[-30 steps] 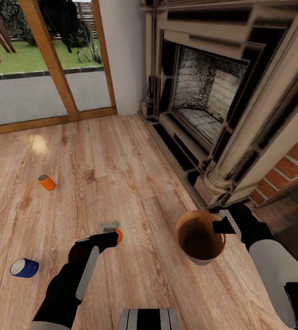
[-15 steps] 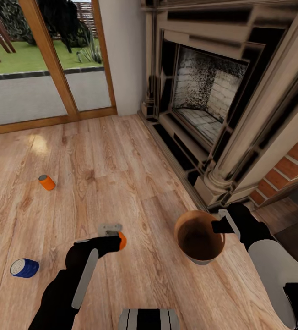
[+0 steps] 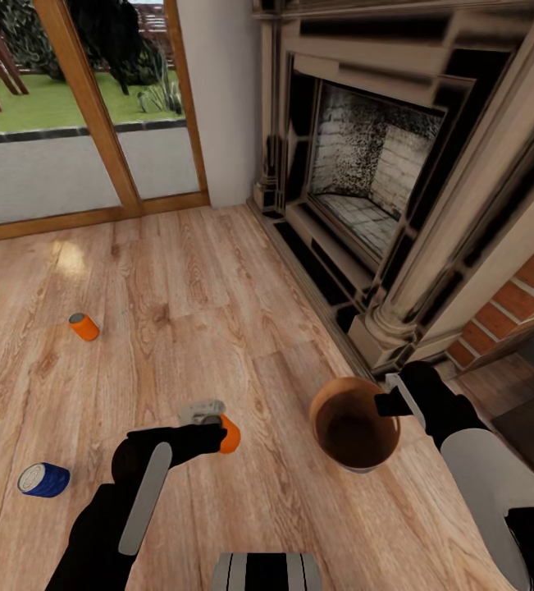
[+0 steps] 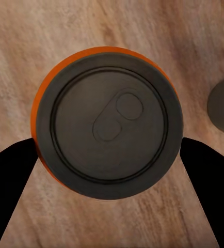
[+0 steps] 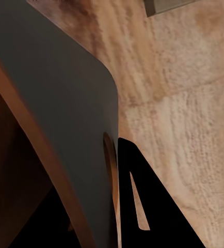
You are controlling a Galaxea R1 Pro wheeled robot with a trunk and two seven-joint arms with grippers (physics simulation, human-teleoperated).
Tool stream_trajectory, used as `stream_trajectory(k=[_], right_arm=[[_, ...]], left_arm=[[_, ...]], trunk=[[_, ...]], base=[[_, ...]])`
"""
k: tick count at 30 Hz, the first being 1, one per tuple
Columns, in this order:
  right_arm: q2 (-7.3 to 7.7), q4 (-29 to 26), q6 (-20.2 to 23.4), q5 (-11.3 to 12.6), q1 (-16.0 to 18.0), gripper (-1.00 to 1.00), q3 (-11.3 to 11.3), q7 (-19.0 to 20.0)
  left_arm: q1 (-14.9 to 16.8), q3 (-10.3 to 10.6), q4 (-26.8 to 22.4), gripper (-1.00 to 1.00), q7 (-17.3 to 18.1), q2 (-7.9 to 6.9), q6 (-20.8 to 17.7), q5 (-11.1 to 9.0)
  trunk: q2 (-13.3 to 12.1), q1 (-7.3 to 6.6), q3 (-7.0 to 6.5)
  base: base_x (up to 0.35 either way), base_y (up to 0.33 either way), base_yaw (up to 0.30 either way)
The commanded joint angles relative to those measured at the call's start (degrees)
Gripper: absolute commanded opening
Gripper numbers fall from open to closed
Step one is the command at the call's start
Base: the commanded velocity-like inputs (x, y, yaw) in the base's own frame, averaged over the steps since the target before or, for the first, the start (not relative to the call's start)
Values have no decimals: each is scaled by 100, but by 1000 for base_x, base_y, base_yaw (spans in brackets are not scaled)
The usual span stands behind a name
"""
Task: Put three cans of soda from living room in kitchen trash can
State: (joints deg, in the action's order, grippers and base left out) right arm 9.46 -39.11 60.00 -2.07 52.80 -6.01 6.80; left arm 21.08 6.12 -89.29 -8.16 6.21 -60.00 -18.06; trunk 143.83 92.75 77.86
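Note:
My left gripper (image 3: 216, 427) is shut on an orange can of soda (image 3: 230, 434), held above the wood floor to the left of the trash can. In the left wrist view the can's grey top (image 4: 109, 127) sits between the two black fingers (image 4: 205, 181). The trash can (image 3: 355, 424), copper-brown inside, hangs tilted off the floor with my right gripper (image 3: 390, 400) shut on its rim; its wall (image 5: 55, 119) shows close up beside a black finger (image 5: 143, 206). A second orange can (image 3: 84, 326) and a dark blue can (image 3: 43, 479) lie on the floor at the left.
An ornate stone fireplace (image 3: 365, 164) and its hearth run along the right, with red brick wall (image 3: 529, 295) beyond. Wood-framed glass doors (image 3: 78, 107) stand at the back left. Light wood floor (image 3: 184, 287) stretches between.
My left gripper has carried the orange can to the right, closer to the trash can. The trash can and right gripper have shifted slightly left.

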Motion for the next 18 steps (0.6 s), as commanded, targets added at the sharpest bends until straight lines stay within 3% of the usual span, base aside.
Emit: stream_trajectory(k=[1, 7, 18], right_arm=[[-13, 300, 0, 200, -6, -100, 11, 33], [-74, 299, 0, 198, -6, -100, -21, 32], [-135, 305, 0, 204, -6, -100, -224, 32]], left_arm=[[4, 3, -9, -100, -3, 1, 0, 0], [4, 2, -44, -100, -2, 3, 0, -17], [4, 2, -129, -100, -2, 3, 0, -22]], trunk=[[-1, 3, 2], [-1, 3, 2], [-16, -25, -242]], base=[[0, 0, 0], [0, 0, 0], [0, 0, 0]])
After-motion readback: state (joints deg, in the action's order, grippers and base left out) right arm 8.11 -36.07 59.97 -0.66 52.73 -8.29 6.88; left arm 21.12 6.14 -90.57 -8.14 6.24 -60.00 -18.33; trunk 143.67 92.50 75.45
